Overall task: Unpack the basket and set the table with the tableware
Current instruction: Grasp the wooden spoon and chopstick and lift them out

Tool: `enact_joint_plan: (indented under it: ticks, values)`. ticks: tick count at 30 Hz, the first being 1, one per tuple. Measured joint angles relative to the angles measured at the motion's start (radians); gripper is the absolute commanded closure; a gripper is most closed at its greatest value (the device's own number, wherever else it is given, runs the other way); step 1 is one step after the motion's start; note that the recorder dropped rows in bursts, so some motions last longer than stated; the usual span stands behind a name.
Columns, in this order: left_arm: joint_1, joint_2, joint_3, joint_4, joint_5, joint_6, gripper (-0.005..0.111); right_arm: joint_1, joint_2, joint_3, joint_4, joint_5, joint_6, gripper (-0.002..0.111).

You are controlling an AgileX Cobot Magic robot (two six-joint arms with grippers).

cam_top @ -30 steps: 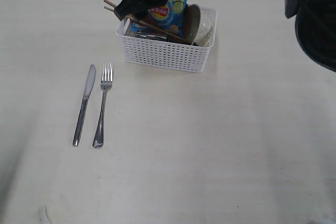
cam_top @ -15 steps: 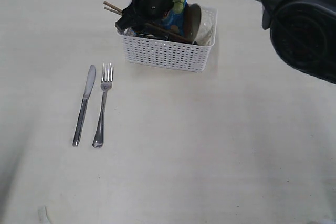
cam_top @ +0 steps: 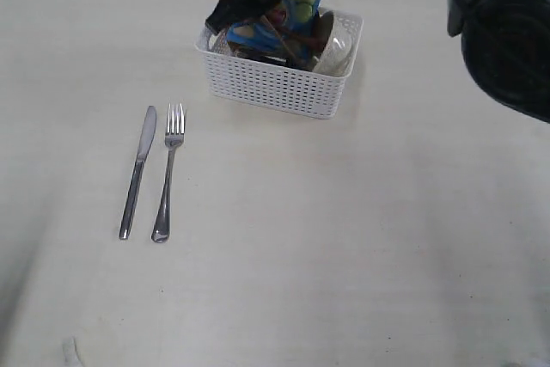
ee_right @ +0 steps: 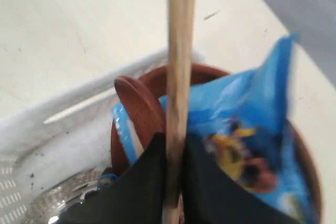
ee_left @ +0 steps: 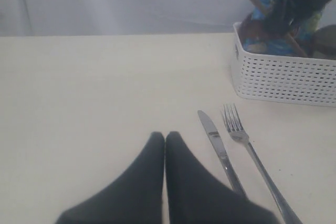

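Reaching in from the far right, right gripper (ee_right: 174,141) hangs over basket (cam_top: 275,92) at far middle of table (cam_top: 361,238), jaws narrow, pinching chopstick (ee_right: 180,51). Chopstick slants, high end left, low end in basket. Left gripper (ee_left: 165,137) closed, empty.
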Motion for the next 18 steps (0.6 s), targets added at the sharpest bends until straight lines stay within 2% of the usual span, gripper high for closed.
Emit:
enact_joint_plan:
  ticks: [8, 18]
  values:
    - [0.0, 0.0, 0.0, 0.0, 0.0, 0.0, 0.107, 0.0, -0.207, 0.0, 0.013, -0.011, 0.0, 0.109]
    - [0.0, 0.0, 0.0, 0.0, 0.0, 0.0, 0.107, 0.0, -0.241, 0.0, 0.016, 0.113, 0.0, 0.109]
